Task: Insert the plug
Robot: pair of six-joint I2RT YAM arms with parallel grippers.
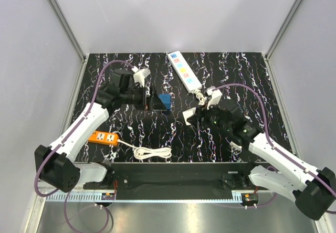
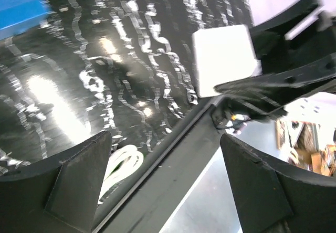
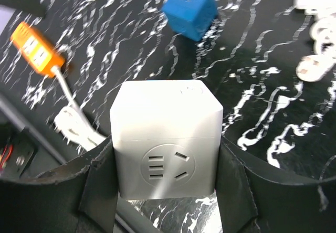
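Note:
The royal-blue cube plug (image 1: pixel 165 102) sits on the black marbled table (image 1: pixel 231 70) near the middle. It also shows in the left wrist view (image 2: pixel 18 7) and the right wrist view (image 3: pixel 190 8). My left gripper (image 1: pixel 150 101) is just left of it, open and empty (image 2: pixel 164 137). My right gripper (image 1: pixel 190 116) is right of the plug and shut on a pale whitish cube adapter (image 3: pixel 165 138), one finger on each side, held well above the table. That cube also shows in the left wrist view (image 2: pixel 226 60).
A white power strip (image 1: pixel 184 71) lies at the back, its coiled cord and plug (image 1: pixel 202 95) beside my right gripper. An orange socket block (image 1: pixel 103 137) with a coiled white cord (image 1: pixel 152 152) lies at the front left. Walls enclose the table.

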